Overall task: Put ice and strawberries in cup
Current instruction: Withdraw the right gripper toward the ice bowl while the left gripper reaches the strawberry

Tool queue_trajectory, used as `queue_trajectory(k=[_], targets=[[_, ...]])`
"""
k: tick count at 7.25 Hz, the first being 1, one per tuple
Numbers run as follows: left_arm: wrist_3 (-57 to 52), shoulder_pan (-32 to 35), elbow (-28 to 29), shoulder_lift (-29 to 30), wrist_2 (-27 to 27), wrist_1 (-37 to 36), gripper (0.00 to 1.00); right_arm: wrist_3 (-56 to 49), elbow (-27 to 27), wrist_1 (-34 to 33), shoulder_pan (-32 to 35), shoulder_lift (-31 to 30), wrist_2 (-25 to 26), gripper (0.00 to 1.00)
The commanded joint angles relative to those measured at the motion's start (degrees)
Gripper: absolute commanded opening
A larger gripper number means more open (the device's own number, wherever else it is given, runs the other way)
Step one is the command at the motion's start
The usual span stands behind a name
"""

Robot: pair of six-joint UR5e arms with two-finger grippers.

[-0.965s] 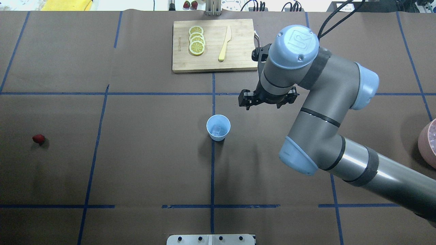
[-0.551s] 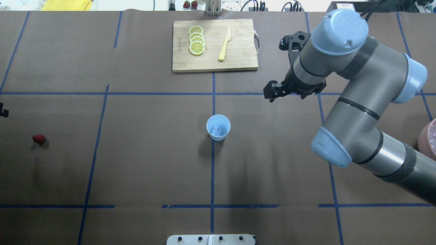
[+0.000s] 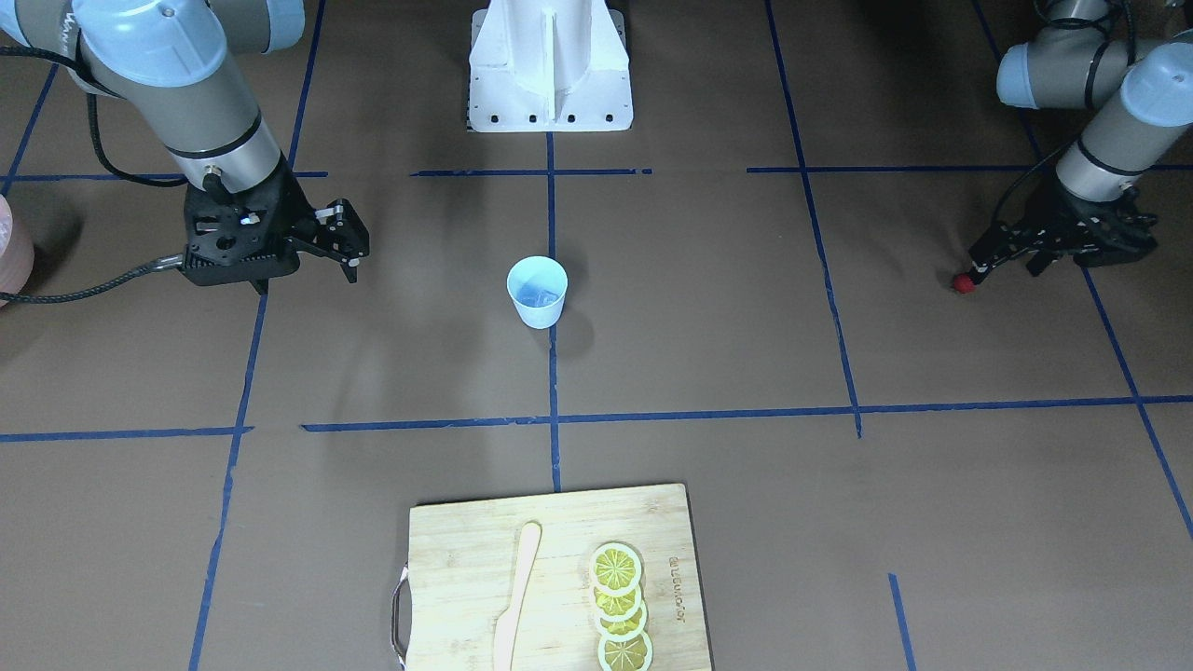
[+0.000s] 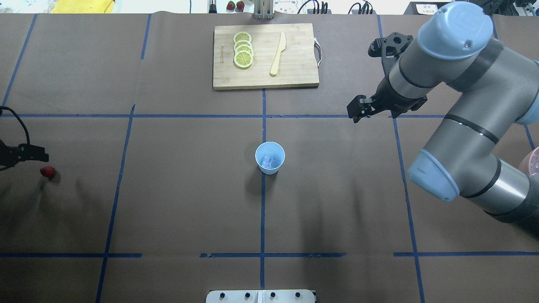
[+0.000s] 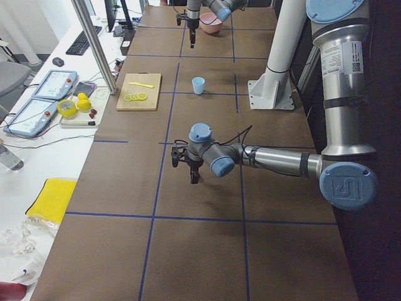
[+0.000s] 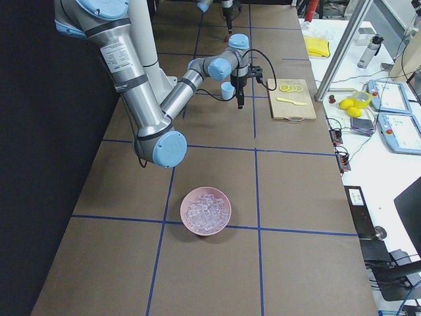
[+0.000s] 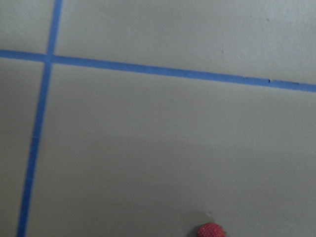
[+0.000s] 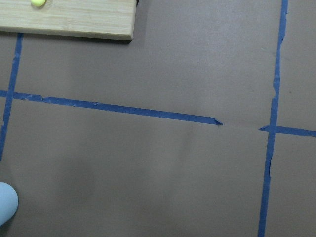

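The pale-blue cup (image 4: 270, 158) stands upright at the table's middle, with clear ice (image 4: 268, 160) lying inside it. More ice (image 6: 207, 210) fills a pink bowl (image 6: 185, 212) on the robot's right. The small red strawberry (image 4: 47, 171) lies on the table at the far left. My left gripper (image 3: 1007, 264) hangs open just over it, one fingertip (image 3: 976, 263) right beside the berry (image 3: 963, 283). The left wrist view shows the berry (image 7: 211, 230) at its bottom edge. My right gripper (image 3: 347, 242) is open and empty, off to the cup's (image 3: 537, 291) right and farther back.
A wooden cutting board (image 4: 294, 63) at the far centre carries lemon slices (image 4: 243, 50) and a pale knife (image 4: 278, 54). The pink bowl (image 4: 531, 168) sits at the right edge, partly behind the right arm. The robot's white base (image 3: 550, 65) is at the near edge.
The right arm has swung right and back, away from the cup. The left gripper has come in from the left edge to just above the strawberry.
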State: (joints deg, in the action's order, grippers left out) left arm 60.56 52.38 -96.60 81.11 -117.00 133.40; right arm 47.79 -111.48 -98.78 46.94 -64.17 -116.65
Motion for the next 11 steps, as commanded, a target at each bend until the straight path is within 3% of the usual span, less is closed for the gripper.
queue_trajectory(k=[1,3,5,11], targets=[[3.08,-3.33,2.21,0.45,3.26,3.71,1.0,-5.74,-1.45,-0.01,4.28,-3.23,-4.1,0.99],[3.34,-4.04,2.3,0.89,3.27,3.63,1.0,-12.25,-1.54,-0.01,9.02,-6.31,-7.79,0.99],[3.34,-4.3,2.39,1.16,2.92,3.54,0.98,-16.57,-1.46,-0.09,11.67,-8.34,-8.33,0.99],[3.34,-4.57,2.39,1.07,2.57,3.19,0.67,-25.1,-0.67,-0.18,17.21,-12.38,-10.88,0.99]])
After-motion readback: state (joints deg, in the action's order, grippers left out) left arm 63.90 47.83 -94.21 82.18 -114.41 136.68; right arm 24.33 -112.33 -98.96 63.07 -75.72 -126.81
